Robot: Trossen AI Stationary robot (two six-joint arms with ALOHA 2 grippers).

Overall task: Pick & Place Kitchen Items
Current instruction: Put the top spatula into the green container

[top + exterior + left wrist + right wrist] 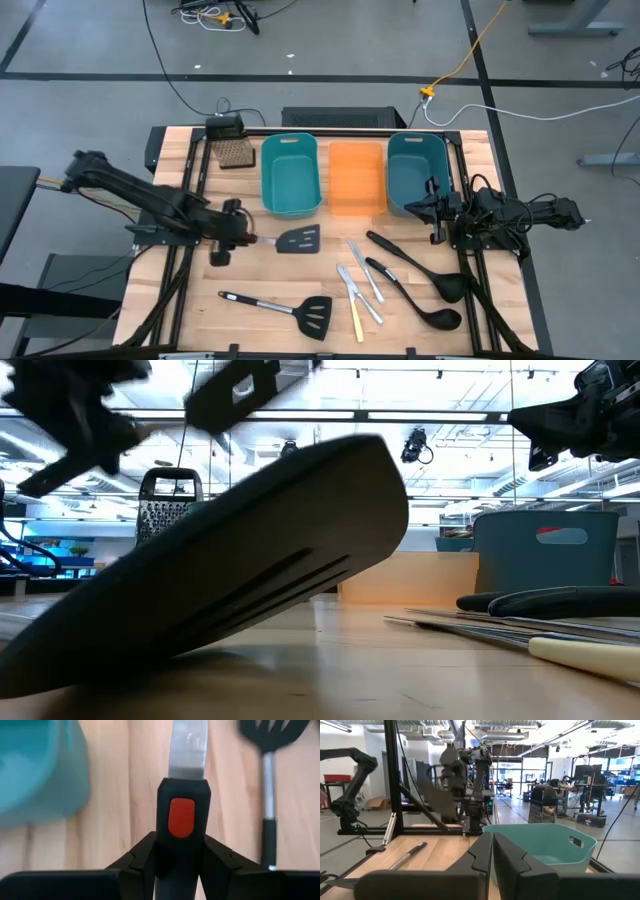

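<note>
The left gripper (243, 238) pinches the slotted spatula (299, 239) by its handle end; it looks light, stiff and tippy.

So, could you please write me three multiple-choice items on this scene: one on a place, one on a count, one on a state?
1. Where does the orange bin stand?
A. between the two teal bins
B. beside the ladles
C. at the table's left edge

2. How many knives lie on the table?
A. one
B. three
C. five

3. What is the left pincer doing?
A. hanging open over a bin
B. gripping a spatula handle
C. holding a ladle

Answers:
1 A: the high view shows a teal bin on each side of it.
2 B: three lie together mid-table.
3 B: the left wrist view shows its fingers clamped on the handle with the red dot.
</note>
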